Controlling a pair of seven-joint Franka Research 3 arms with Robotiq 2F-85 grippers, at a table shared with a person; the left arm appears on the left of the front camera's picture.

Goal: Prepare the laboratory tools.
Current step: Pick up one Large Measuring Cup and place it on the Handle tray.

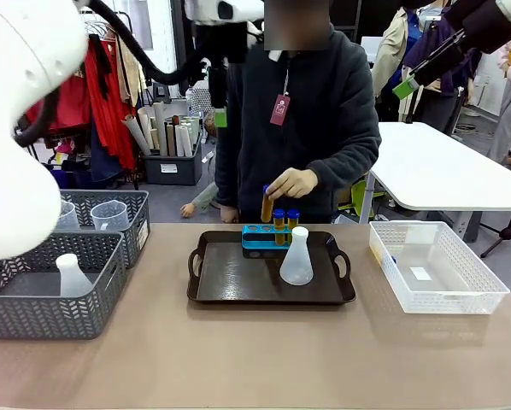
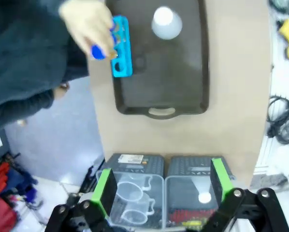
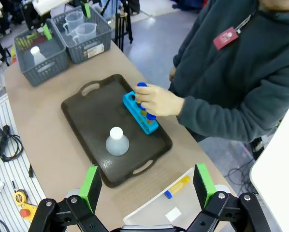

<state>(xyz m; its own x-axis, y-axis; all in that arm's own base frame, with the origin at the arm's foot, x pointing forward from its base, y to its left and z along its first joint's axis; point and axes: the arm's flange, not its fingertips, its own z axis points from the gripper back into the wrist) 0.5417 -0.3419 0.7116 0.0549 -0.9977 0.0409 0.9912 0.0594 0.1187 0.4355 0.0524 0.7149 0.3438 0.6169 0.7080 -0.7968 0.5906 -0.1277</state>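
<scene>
A dark brown tray (image 1: 238, 286) holds a blue rack (image 1: 257, 238) with two amber, blue-capped tubes (image 1: 286, 219) standing in it. The person's hand (image 1: 294, 182) holds another tube (image 1: 267, 205) upright over the rack's left end. A translucent conical flask (image 1: 296, 258) stands on the tray in front of the rack. One more tube (image 3: 177, 187) lies in the white basket (image 3: 149, 210). My left gripper (image 2: 163, 186) hangs open high above the table near the tray's left end. My right gripper (image 3: 147, 182) is open too, high over the table's right side. Neither touches anything.
Two grey baskets sit at the table's left: the near one (image 1: 33, 320) holds a second flask (image 1: 72, 275), the far one (image 1: 140, 218) holds clear handled beakers (image 1: 110, 213). The white basket (image 1: 435, 295) sits right of the tray. Bare tabletop runs along the near edge.
</scene>
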